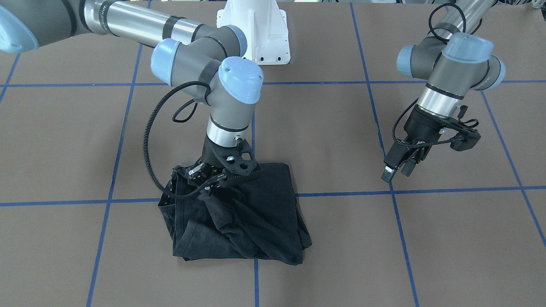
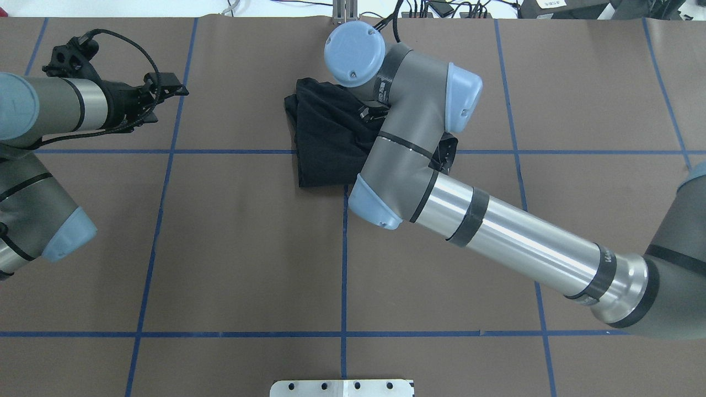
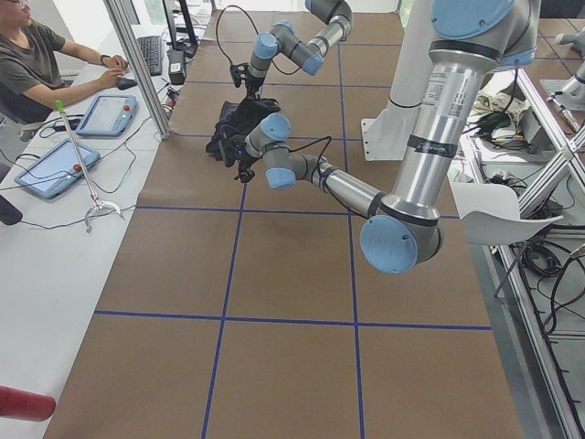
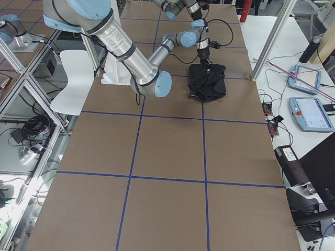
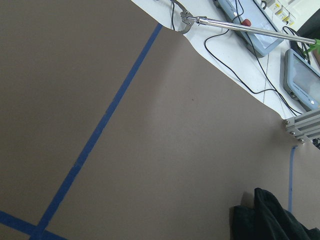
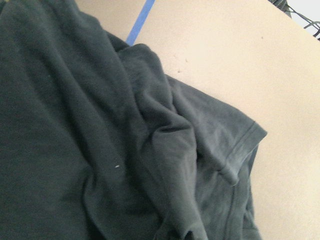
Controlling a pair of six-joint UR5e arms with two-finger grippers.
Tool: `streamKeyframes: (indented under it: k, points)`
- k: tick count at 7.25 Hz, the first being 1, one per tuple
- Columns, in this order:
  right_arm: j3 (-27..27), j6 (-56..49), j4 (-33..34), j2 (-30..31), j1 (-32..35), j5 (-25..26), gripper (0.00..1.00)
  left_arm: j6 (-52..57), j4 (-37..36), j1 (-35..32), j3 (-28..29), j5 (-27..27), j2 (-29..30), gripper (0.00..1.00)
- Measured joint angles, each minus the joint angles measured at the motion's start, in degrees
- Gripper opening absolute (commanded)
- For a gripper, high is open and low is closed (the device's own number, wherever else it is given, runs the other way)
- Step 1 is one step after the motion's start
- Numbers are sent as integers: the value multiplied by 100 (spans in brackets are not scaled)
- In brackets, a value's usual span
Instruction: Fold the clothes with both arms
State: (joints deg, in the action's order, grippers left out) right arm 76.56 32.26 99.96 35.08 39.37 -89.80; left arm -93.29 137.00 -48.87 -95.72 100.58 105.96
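Note:
The black T-shirt (image 1: 256, 213) lies bunched and partly folded near the table's middle, also seen from overhead (image 2: 320, 127) and from the table's end (image 4: 209, 81). No print shows. My right gripper (image 1: 204, 182) is raised over the table, lifting part of it, black fingers sunk in fabric that creases up toward them; it looks shut on the cloth. From overhead, the right arm's wrist hides that gripper. The right wrist view is filled with wrinkled shirt and a hemmed sleeve (image 6: 240, 140). My left gripper (image 1: 397, 171) hovers apart over bare table, fingers wide open and holding nothing.
Blue tape lines (image 1: 341, 194) grid the brown table cover. The white pedestal base (image 1: 256, 34) stands at the robot's side. A seated person (image 3: 37, 55) with tablets (image 3: 105, 114) is beyond the far edge. A metal rod (image 5: 240, 27) lies there too.

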Motion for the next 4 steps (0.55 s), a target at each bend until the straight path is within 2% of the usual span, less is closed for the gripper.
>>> streamKeyframes:
  k: [3, 4]
  points:
    - [-954, -559, -800, 12, 423, -113, 0, -13, -511, 8, -336, -9, 61, 100]
    - [-1256, -616, -1050, 13, 515, -130, 12, -16, -644, 12, -428, -13, 76, 100]
